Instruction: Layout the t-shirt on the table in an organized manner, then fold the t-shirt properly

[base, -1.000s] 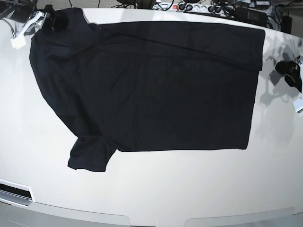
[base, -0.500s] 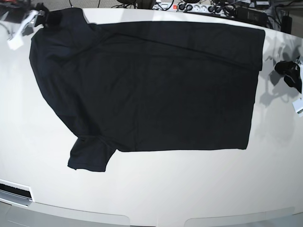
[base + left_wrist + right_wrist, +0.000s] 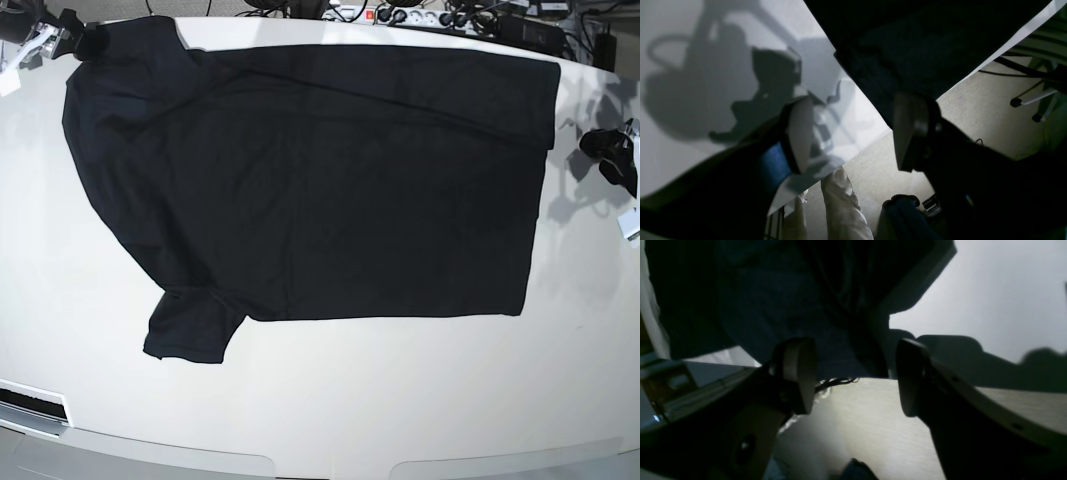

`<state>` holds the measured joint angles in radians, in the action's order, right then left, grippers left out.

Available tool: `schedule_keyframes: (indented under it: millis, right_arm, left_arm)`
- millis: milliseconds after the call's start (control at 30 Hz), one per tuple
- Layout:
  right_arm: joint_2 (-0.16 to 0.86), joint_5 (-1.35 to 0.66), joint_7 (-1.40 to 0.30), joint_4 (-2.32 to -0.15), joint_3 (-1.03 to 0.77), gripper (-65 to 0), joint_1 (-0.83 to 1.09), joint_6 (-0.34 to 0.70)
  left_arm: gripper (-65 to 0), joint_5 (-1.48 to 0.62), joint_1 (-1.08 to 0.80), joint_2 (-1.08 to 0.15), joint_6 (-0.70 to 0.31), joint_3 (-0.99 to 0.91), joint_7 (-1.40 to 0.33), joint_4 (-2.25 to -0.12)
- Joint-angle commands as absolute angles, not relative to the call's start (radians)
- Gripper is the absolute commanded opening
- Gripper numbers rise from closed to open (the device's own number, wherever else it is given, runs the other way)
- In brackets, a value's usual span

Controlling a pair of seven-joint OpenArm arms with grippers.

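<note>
Cut off by the base view's left edge: the right arm [image 3: 40, 38] behind its jaws. Dim beyond both sets of jaws, but light enough to make out folds in the t-shirt [image 3: 780, 306].

Soft, matt black cloth t-shirt [image 3: 330, 180] on a smooth, glossy white bench [image 3: 330, 400]; rough pale carpeted floor [image 3: 977, 116] beyond.

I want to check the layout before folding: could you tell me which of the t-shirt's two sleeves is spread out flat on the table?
The near-left sleeve of the t-shirt lies flat, jutting from the body onto the table. The far-left one is bunched by the right gripper.
</note>
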<state>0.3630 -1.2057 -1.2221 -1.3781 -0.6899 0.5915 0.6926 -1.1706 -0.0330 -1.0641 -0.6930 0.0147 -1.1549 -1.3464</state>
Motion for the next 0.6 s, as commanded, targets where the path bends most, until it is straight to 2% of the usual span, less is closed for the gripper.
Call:
schedule_keyframes:
  millis: [0,233,500,567]
  right_arm:
    - [0.379,-1.232,-1.216,-1.372,-0.697,-25.6,0.588,0.698]
    - [0.379,-1.232,-1.235,-1.233,-0.647,-25.6,0.515,0.698]
    - [0.379,-1.32,-1.309,-1.233,-0.619,-26.0,0.515,0.698]
    - [0.38,-1.367,-1.361,-1.233,-0.619,-29.3,0.515,0.698]
  left_arm:
    - [-27.8,-1.187,-0.02,-1.094,-0.698,0.004,-1.151,-1.354]
    - [-27.8,-1.187,-0.02,-1.094,-0.698,0.004,-1.152,-1.354]
    - [-27.8,-1.187,-0.02,-1.094,-0.698,0.004,-1.152,-1.354]
    - [-27.8,-1.187,-0.02,-1.094,-0.698,0.004,-1.151,-1.354]
